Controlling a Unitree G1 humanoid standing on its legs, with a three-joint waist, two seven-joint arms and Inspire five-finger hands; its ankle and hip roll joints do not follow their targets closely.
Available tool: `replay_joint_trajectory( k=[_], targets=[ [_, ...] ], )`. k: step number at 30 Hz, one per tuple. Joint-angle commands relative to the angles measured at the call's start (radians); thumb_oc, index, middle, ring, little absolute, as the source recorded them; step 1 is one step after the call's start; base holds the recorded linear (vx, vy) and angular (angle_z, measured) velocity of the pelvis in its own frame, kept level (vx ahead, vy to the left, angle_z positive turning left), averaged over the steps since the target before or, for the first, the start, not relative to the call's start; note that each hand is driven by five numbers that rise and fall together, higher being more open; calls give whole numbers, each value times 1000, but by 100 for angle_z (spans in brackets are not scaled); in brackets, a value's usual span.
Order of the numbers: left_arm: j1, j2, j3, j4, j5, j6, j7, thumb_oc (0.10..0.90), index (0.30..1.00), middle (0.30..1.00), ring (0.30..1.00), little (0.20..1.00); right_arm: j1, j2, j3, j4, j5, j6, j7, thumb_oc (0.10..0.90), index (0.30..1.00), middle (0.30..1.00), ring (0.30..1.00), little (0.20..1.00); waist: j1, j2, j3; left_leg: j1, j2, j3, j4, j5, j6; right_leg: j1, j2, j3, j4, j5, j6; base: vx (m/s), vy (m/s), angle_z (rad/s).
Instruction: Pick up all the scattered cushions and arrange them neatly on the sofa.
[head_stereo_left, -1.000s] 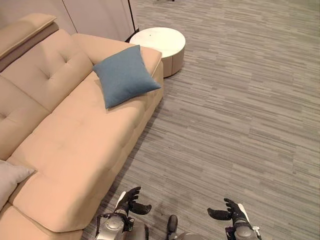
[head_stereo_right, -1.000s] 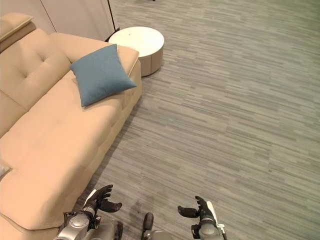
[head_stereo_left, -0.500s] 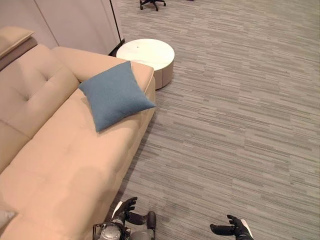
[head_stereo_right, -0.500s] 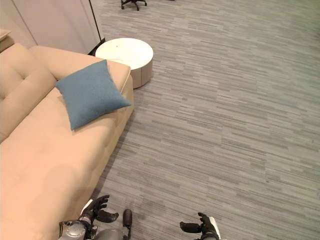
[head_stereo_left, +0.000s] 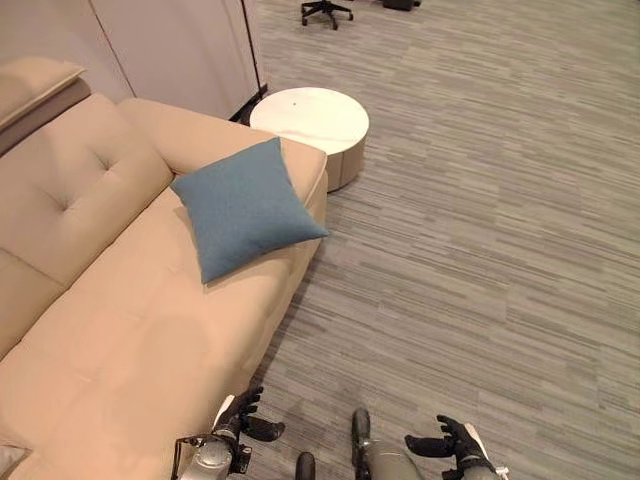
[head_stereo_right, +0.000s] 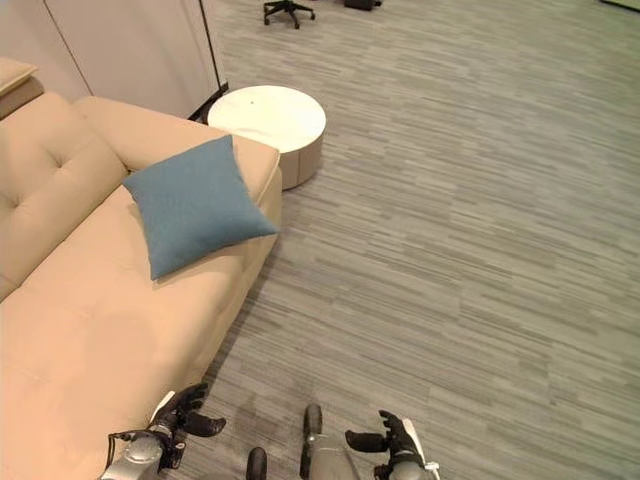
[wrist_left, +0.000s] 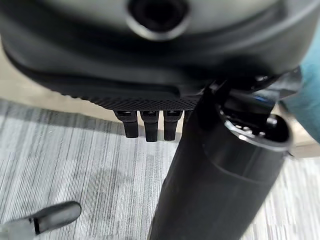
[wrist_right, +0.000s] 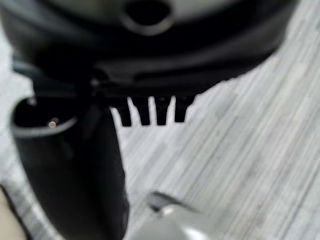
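Grey striped carpet runs beside the beige sofa (head_stereo_left: 110, 320). Nearest, off the sofa's front edge, the left hand (head_stereo_left: 243, 418) and right hand (head_stereo_left: 452, 443) hang empty, fingers relaxed. Farther along, nearer the left hand, the blue cushion (head_stereo_left: 245, 208) leans on the sofa's armrest, before the round white table (head_stereo_left: 310, 115).

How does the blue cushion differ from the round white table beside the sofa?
The blue cushion is square and soft, while the round white table is a hard drum shape. The cushion leans on the sofa at its armrest; the table stands on the floor past that armrest. Neither hand touches them.
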Motion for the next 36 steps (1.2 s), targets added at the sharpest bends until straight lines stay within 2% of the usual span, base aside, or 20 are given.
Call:
replay_joint_trajectory(
  k=[1, 3, 5, 7, 11, 13, 14, 15, 16, 18, 21, 22, 23, 24, 26, 28, 30, 33, 34, 36],
  targets=[
    [-46, -14, 14, -57, 15, -66, 12, 800, 900, 900, 900, 900, -30, -72, -1, -30, 7, -45, -24, 800, 900, 900, 900, 900, 8, -16, -11, -47, 11, 38, 175, -116, -72, 126, -4, -33, -106, -43, 68, 143, -180, 46],
    [-52, -16, 11, -59, 11, -64, 10, 800, 900, 900, 900, 900, -40, -74, 0, -30, 17, -52, -25, 800, 900, 900, 900, 900, 13, -27, 2, -127, 42, 82, 323, -71, -104, 164, -12, -57, -123, -54, 50, 64, -147, 50],
    [-57, -14, 13, -66, -9, -61, 12, 800, 900, 900, 900, 900, -49, -76, 3, -34, 28, -54, -28, 800, 900, 900, 900, 900, 22, -39, 20, -201, 67, 118, 457, -23, -114, 198, -12, -73, -137, -66, 27, 82, -173, 37],
    [-58, -14, 16, -70, -21, -60, 17, 800, 900, 900, 900, 900, -49, -76, -1, -32, 38, -50, -29, 800, 900, 900, 900, 900, 26, -45, 23, -225, 90, 158, 479, -22, -104, 230, -11, -86, -153, -82, 18, 135, -129, 9],
    [-57, -19, 12, -55, -20, -59, 19, 800, 900, 900, 900, 900, -35, -79, -7, -27, 48, -56, -31, 800, 900, 900, 900, 900, 35, -48, 10, -265, 76, 191, 347, -53, -87, 280, -7, -112, -191, -106, 25, 181, -45, 42],
    [-58, -21, 12, -52, -17, -58, 19, 800, 900, 900, 900, 900, -32, -79, -10, -25, 51, -53, -35, 800, 900, 900, 900, 900, 44, -36, 4, -286, 82, 221, 228, 7, -89, 308, 12, -125, -205, -124, 28, 236, 14, 33],
    [-57, -20, 13, -55, -13, -58, 20, 800, 900, 900, 900, 900, -26, -77, -11, -23, 54, -52, -36, 800, 900, 900, 900, 900, 48, -23, 0, -304, 93, 266, 154, 70, -104, 332, 31, -131, -209, -144, 28, 201, 20, 36],
    [-57, -20, 13, -55, -13, -58, 20, 800, 900, 900, 900, 900, -26, -77, -11, -23, 54, -52, -36, 800, 900, 900, 900, 900, 48, -24, 0, -302, 92, 267, 152, 72, -104, 333, 30, -131, -209, -145, 28, 277, 45, 15],
    [-51, -17, 15, -60, -15, -59, 21, 800, 900, 900, 900, 900, -23, -74, -8, -17, 51, -44, -36, 800, 900, 900, 900, 900, 52, -19, -3, -315, 107, 316, 127, 97, -109, 348, 41, -133, -200, -165, 25, 138, 32, 2],
    [-32, -17, 32, -47, -13, -54, 21, 800, 900, 900, 900, 900, -14, -63, -2, -13, 36, -40, -30, 800, 900, 900, 900, 900, 57, -23, -25, -274, 88, 296, 99, 85, -87, 369, 31, -132, -163, -189, 35, 325, 126, -5],
    [-28, -16, 35, -44, -13, -53, 16, 800, 900, 900, 900, 900, -10, -60, -3, -16, 31, -40, -27, 800, 900, 900, 900, 900, 60, -26, -42, -264, 82, 296, 96, 75, -76, 368, 16, -131, -129, -203, 43, 242, 120, -13],
    [-26, -13, 36, -44, -8, -54, 12, 800, 900, 900, 900, 900, -6, -59, -3, -17, 25, -39, -22, 800, 900, 900, 900, 900, 62, -29, -54, -246, 73, 298, 90, 61, -64, 368, 2, -134, -104, -211, 52, 244, 184, -6],
    [-30, -8, 37, -49, -10, -53, 13, 800, 900, 900, 900, 900, -8, -55, -5, -16, 21, -37, -17, 800, 900, 900, 900, 900, 61, -32, -51, -219, 59, 295, 90, 40, -47, 343, -29, -141, -3, -209, 72, 174, 139, -4],
    [-30, -8, 37, -49, -10, -53, 13, 800, 900, 900, 900, 900, -8, -55, -6, -16, 21, -37, -17, 800, 900, 900, 900, 900, 62, -30, -54, -223, 61, 295, 90, 42, -47, 339, -27, -141, -4, -205, 71, 123, 153, 5],
    [-41, 3, 37, -57, -8, -53, 10, 800, 900, 900, 900, 900, -16, -52, -7, -12, 19, -36, -10, 800, 900, 900, 900, 900, 49, -24, -40, -183, 46, 277, 85, 15, -23, 256, -62, -140, 180, -162, 101, 118, 120, 14],
    [-45, 7, 40, -62, -14, -57, 15, 800, 900, 900, 900, 900, -18, -52, -12, -15, 26, -41, -10, 800, 900, 900, 900, 900, 40, -11, -36, -159, 47, 252, 74, 7, -18, 200, -59, -118, 236, -126, 101, 103, 56, 32],
    [-45, 9, 39, -65, -16, -58, 15, 800, 900, 900, 900, 900, -20, -52, -10, -15, 27, -41, -10, 800, 900, 900, 900, 900, 37, -6, -33, -144, 46, 240, 63, 5, -18, 179, -49, -104, 239, -132, 92, 89, 7, 71],
    [-47, 6, 40, -52, -21, -62, 17, 800, 900, 900, 900, 900, -32, -53, 4, -3, 27, -42, -8, 800, 900, 900, 900, 900, 28, 2, -24, -107, 39, 200, 42, -3, -19, 127, -17, -75, 157, -138, 73, 170, -38, 33],
    [-49, 4, 41, -39, -25, -63, 20, 800, 900, 900, 900, 900, -36, -54, 9, -3, 29, -40, -10, 800, 900, 900, 900, 900, 16, -5, -13, -89, 25, 169, 38, -8, -18, 78, 16, -40, 94, -107, 74, 150, -52, 34],
    [-50, 3, 42, -33, -24, -65, 22, 800, 900, 900, 900, 900, -38, -56, 11, -1, 29, -37, -12, 800, 900, 900, 900, 900, 6, -12, -4, -76, 14, 148, 37, -13, -19, 55, 35, -15, 52, -83, 80, 144, -75, 36]
  ],
)
